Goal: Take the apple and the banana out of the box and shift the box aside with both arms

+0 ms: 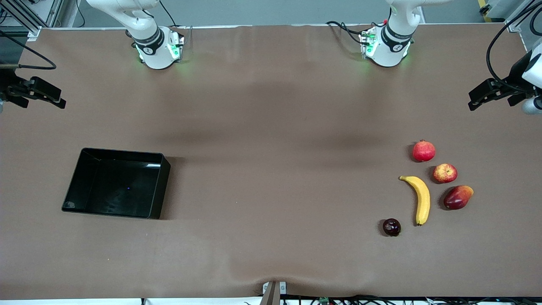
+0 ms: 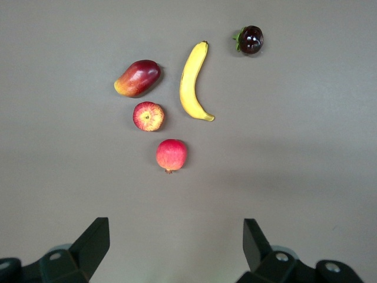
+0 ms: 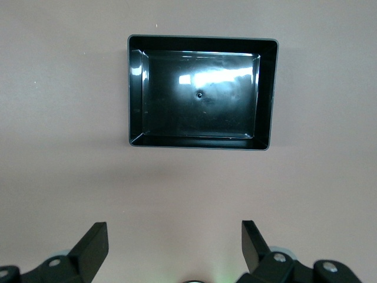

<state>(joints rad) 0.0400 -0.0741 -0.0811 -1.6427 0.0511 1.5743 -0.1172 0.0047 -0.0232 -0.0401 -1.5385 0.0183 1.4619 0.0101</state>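
Note:
The yellow banana [image 1: 420, 198] [image 2: 191, 82] and the small red apple [image 1: 445, 173] [image 2: 148, 116] lie side by side on the brown table toward the left arm's end. The black box [image 1: 163, 186] [image 3: 268, 94] sits empty toward the right arm's end. My left gripper [image 2: 177, 223] [image 1: 476, 101] hangs high and open over bare table between its base and the fruits, holding nothing. My right gripper [image 3: 174, 225] [image 1: 57, 99] hangs high and open over bare table between its base and the box, also holding nothing.
A red pomegranate [image 1: 424, 151] lies beside the apple, farther from the front camera. A red-and-yellow mango-like fruit [image 1: 458, 197] lies beside the banana. A dark plum [image 1: 391, 227] is nearest the camera. The two arm bases [image 1: 156, 51] stand along the table's edge.

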